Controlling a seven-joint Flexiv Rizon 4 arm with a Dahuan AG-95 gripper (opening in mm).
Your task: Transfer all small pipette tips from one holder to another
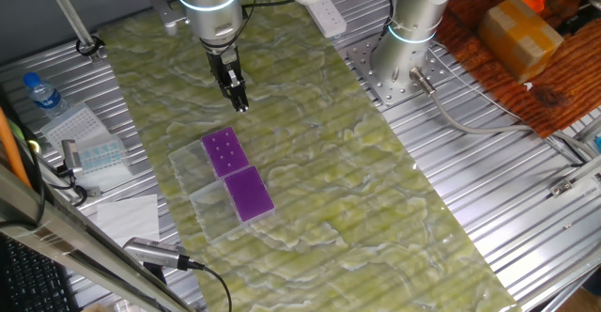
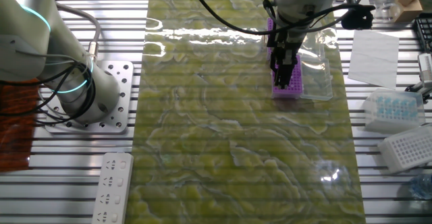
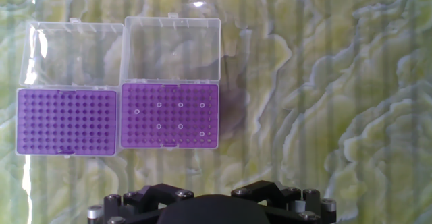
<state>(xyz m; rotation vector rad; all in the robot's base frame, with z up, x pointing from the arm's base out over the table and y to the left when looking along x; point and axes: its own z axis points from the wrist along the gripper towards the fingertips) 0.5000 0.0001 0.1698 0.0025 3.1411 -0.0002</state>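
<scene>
Two purple holders with open clear lids lie side by side on the green mat. The one on the right in the hand view carries several small pipette tips, seen as white rings. The left one shows only bare holes. My gripper hangs above the mat just beyond the tip-bearing holder, clear of it, and covers part of the holders in the other fixed view. The hand view shows only the hand's dark body at the bottom edge, no fingertips. I see nothing held.
A pale blue tip box, a white rack, paper and a water bottle lie beside the mat. A second arm's base and a power strip stand on the opposite side.
</scene>
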